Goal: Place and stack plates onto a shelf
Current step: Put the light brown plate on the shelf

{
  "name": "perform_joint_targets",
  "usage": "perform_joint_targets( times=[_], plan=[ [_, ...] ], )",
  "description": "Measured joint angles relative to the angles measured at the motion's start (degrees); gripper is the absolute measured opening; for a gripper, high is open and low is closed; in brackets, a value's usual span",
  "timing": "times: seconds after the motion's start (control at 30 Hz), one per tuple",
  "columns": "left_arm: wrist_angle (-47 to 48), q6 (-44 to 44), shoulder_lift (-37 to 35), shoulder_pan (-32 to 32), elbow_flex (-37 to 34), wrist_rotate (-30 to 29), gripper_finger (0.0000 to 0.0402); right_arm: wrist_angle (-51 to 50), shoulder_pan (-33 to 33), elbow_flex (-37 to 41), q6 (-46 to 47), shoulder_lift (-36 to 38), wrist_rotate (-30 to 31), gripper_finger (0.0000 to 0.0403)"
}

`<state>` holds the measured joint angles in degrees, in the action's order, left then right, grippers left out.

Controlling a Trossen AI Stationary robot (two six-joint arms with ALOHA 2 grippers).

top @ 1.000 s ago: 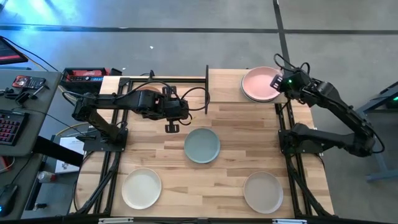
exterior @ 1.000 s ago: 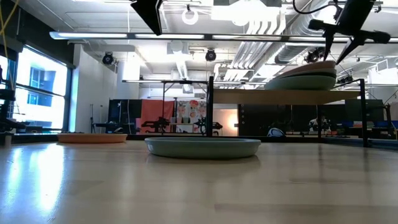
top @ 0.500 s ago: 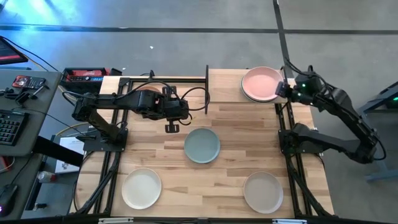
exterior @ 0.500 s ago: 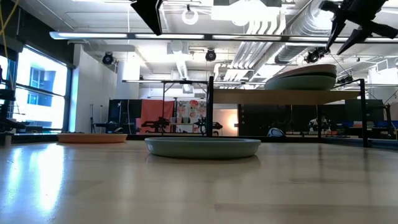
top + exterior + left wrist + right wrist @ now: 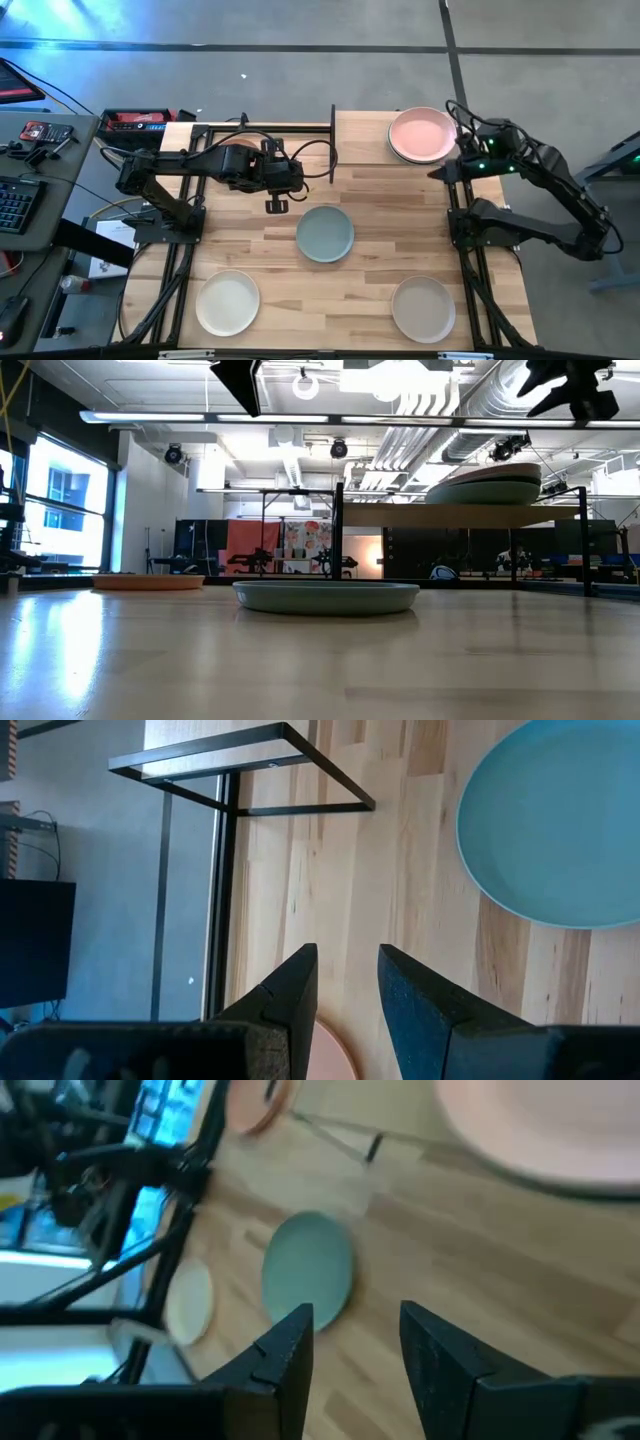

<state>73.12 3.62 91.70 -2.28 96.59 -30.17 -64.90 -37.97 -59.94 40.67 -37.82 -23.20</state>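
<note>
A stack of plates topped by a pink plate (image 5: 420,134) sits on the shelf (image 5: 365,135), a light-wood board at the table's far right; in the low view the stack (image 5: 485,484) rests on the raised board (image 5: 440,515). My right gripper (image 5: 442,172) hangs open just off the shelf's near right corner, above the table; in its wrist view (image 5: 355,1325) nothing sits between the fingers. My left gripper (image 5: 277,205) waits open (image 5: 345,965) left of the blue-green plate (image 5: 325,233), which lies flat on the table's middle.
A cream plate (image 5: 228,302) lies near the table's near left corner, and a beige plate (image 5: 423,308) near the near right corner. A peach plate (image 5: 148,582) lies under the left arm. The shelf's black frame (image 5: 333,145) stands upright at mid-table, far side.
My right gripper has drawn back from the right rim of the pink plate on the stack, toward the table's near edge, and has risen higher in the low view. It has swung round to point toward the table's left. The stack has stayed still.
</note>
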Motion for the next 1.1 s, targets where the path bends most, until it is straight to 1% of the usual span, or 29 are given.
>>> perform_joint_targets(
  times=[0.13,0.3,0.43,0.57,0.77,1.0,1.1],
  plan=[
    [0.00,0.00,0.00,0.00,-0.01,0.02,0.0097,0.00,3.69,0.00,2.04,-0.30,-0.25,0.0130],
    [0.00,0.00,0.00,0.00,0.00,0.01,0.0097,-0.90,9.90,0.00,3.02,-0.95,-0.39,0.0130],
    [-0.02,0.00,0.00,0.00,-0.01,0.02,0.0097,-2.21,16.07,0.00,4.58,-1.67,-0.39,0.0130],
    [-0.08,0.01,0.00,0.00,0.00,0.01,0.0097,-2.15,23.19,0.00,3.35,-3.07,-0.39,0.0130],
    [-2.04,0.02,0.00,0.00,-0.01,0.02,0.0097,-2.14,33.63,0.00,2.36,-6.94,-0.37,0.0130],
    [-6.01,-0.01,0.00,0.00,-0.01,0.02,0.0097,-0.03,44.85,0.00,1.28,-13.64,-0.29,0.0130],
    [-7.37,-0.35,0.00,0.00,-0.01,0.05,0.0097,1.07,48.91,0.00,1.69,-16.32,1.04,0.0130]
  ],
)
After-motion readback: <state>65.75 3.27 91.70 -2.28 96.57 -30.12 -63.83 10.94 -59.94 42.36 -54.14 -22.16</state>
